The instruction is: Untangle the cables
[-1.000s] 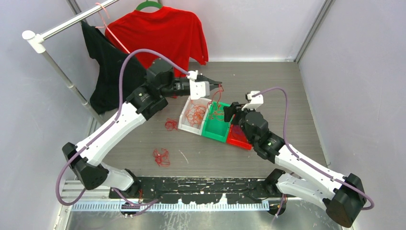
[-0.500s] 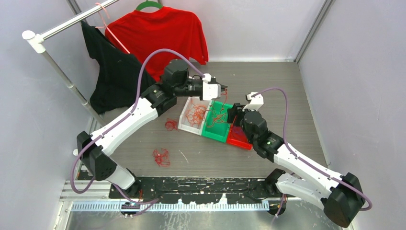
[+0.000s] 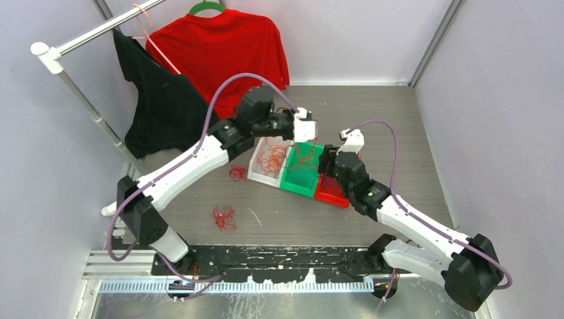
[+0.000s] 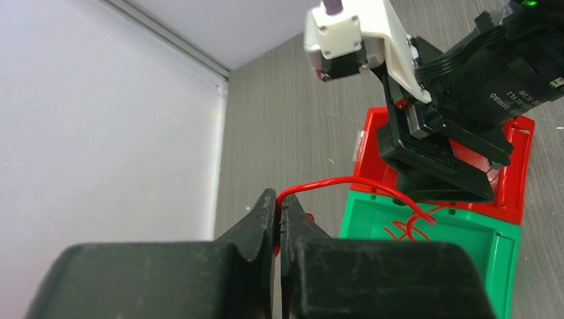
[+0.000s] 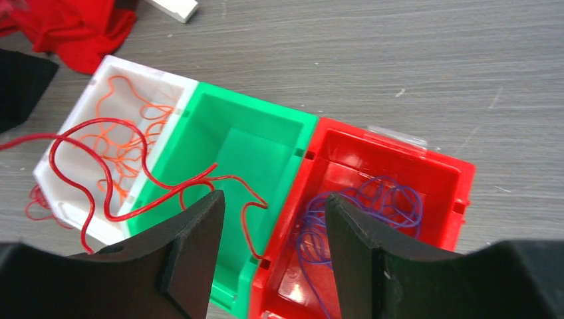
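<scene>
My left gripper (image 4: 279,203) is shut on a red cable (image 4: 346,183) and holds it above the green bin (image 3: 300,174); the cable trails down into that bin (image 5: 166,189). The left gripper shows in the top view (image 3: 316,131) over the bins' far side. My right gripper (image 5: 274,219) is open and empty, hovering over the seam between the green bin (image 5: 266,143) and the red bin (image 5: 425,166). Blue-purple cables (image 5: 372,206) lie in the red bin. Orange cables (image 5: 126,143) lie in the white bin (image 3: 267,159). Two small red cable clumps (image 3: 224,218) (image 3: 237,173) lie on the table.
A red shirt (image 3: 223,50) and a black garment (image 3: 156,100) hang on a rack (image 3: 73,43) at the back left. Grey walls stand on both sides. The arm bases and a black rail (image 3: 266,256) run along the near edge.
My left gripper has moved down with the red cable. The right gripper has barely moved.
</scene>
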### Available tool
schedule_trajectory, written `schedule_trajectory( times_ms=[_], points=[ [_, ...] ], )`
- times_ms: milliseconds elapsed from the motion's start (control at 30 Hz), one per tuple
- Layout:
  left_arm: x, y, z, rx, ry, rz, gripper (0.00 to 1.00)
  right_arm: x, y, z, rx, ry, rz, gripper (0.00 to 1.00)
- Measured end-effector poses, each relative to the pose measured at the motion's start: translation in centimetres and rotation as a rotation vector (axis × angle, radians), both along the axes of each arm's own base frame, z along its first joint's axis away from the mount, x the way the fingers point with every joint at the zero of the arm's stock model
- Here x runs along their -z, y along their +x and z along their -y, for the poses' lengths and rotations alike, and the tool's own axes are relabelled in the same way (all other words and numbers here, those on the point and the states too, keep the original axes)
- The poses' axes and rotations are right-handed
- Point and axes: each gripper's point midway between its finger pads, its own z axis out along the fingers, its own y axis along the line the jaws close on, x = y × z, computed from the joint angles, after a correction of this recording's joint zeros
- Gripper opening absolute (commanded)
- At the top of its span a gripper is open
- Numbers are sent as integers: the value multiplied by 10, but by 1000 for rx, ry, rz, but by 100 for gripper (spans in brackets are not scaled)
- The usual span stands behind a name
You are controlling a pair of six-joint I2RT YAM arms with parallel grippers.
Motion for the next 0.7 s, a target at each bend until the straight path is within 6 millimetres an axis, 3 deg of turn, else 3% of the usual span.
schedule_trajectory(
  times_ms=[267, 433, 700],
  points=[
    [73, 24, 27, -66, 121, -95, 0, -1, -2, 27, 94, -2, -22, 62],
    [92, 39, 25, -146, 158, -102, 0, -12, -5, 34, 116, 27, 5, 62],
    [113, 55, 18, -253, 220, -112, 0, -10, -7, 35, 122, 32, -5, 62]
  ],
)
